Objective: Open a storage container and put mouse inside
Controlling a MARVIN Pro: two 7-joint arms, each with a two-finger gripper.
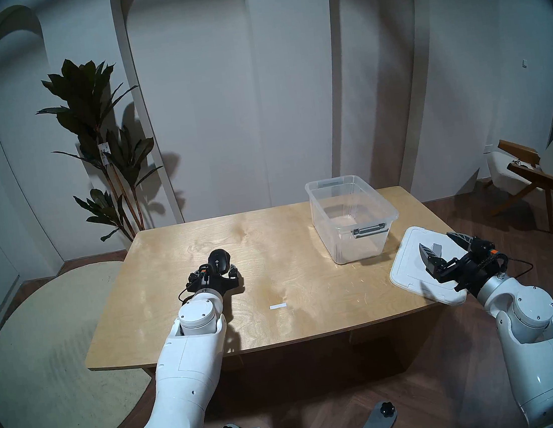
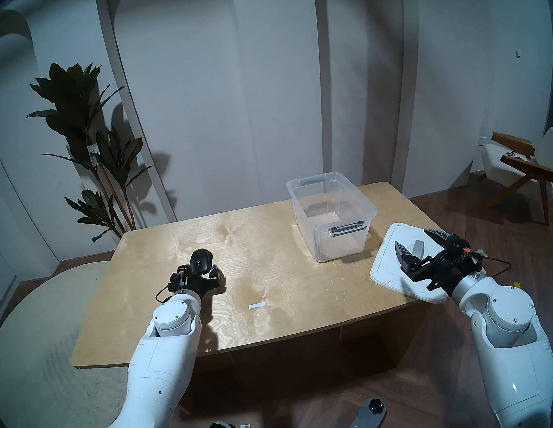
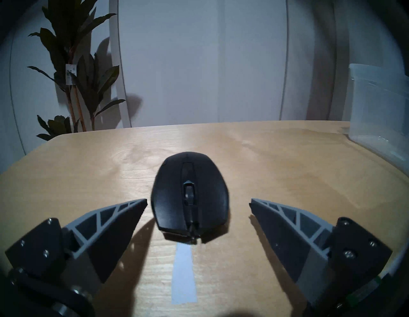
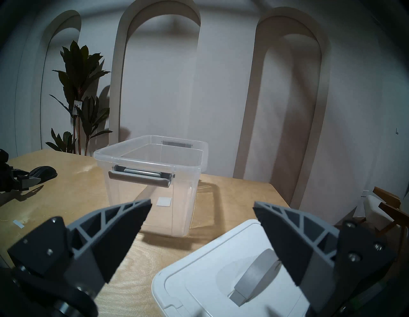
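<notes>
The black mouse (image 1: 219, 258) lies on the wooden table (image 1: 271, 237), left of centre. My left gripper (image 1: 217, 269) is open, low over the table, its fingertips on either side of the mouse's near end without touching, as the left wrist view shows (image 3: 190, 194). The clear storage container (image 1: 352, 244) stands open and empty at the back right. Its white lid (image 1: 412, 271) with a grey strap handle (image 4: 254, 276) lies at the table's right edge, partly overhanging. My right gripper (image 1: 433, 239) is open well above the lid, holding nothing.
A short white tape strip (image 1: 277, 306) lies near the table's front middle. A potted plant (image 1: 101, 144) stands behind the table's back left corner. A wooden chair (image 1: 536, 174) stands on the floor to the right.
</notes>
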